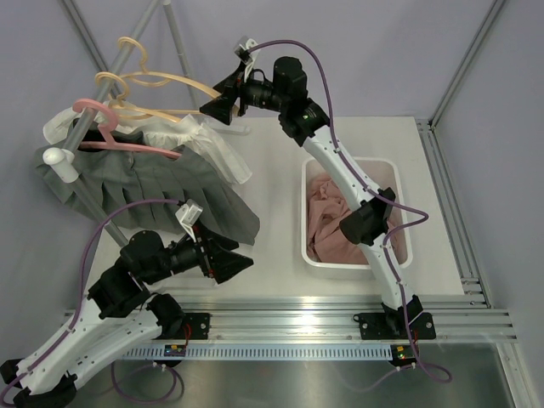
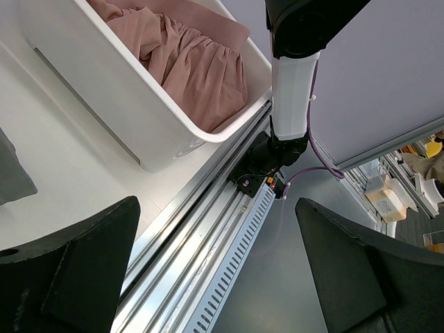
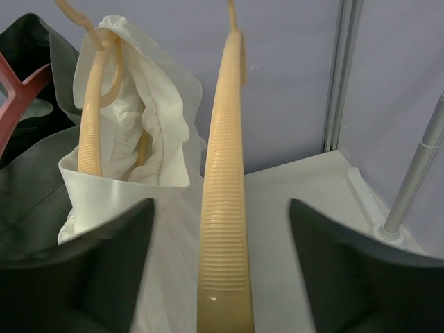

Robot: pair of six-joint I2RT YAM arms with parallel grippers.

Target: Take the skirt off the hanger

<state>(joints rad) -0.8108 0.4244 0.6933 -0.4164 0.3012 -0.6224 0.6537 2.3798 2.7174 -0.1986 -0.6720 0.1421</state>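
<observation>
A bare cream hanger (image 1: 161, 81) hangs on the rack at the back left. Its ribbed arm (image 3: 225, 208) runs between the fingers of my right gripper (image 1: 208, 109), which stands open with a gap on both sides of the arm. A second cream hanger (image 3: 90, 125) carries a white garment (image 1: 208, 144). Beside it, a pink hanger (image 1: 119, 140) holds a grey pleated skirt (image 1: 170, 200) that drapes onto the table. A pink skirt (image 1: 336, 212) lies crumpled in the white bin (image 1: 395, 183). My left gripper (image 1: 246, 263) hovers open and empty near the grey skirt's hem.
The rack's slanted metal rail (image 1: 93, 161) crosses the left side, and one of its poles (image 3: 409, 180) stands on the table at the back. The right arm reaches over the bin. An aluminium rail (image 2: 208, 229) runs along the table's front edge.
</observation>
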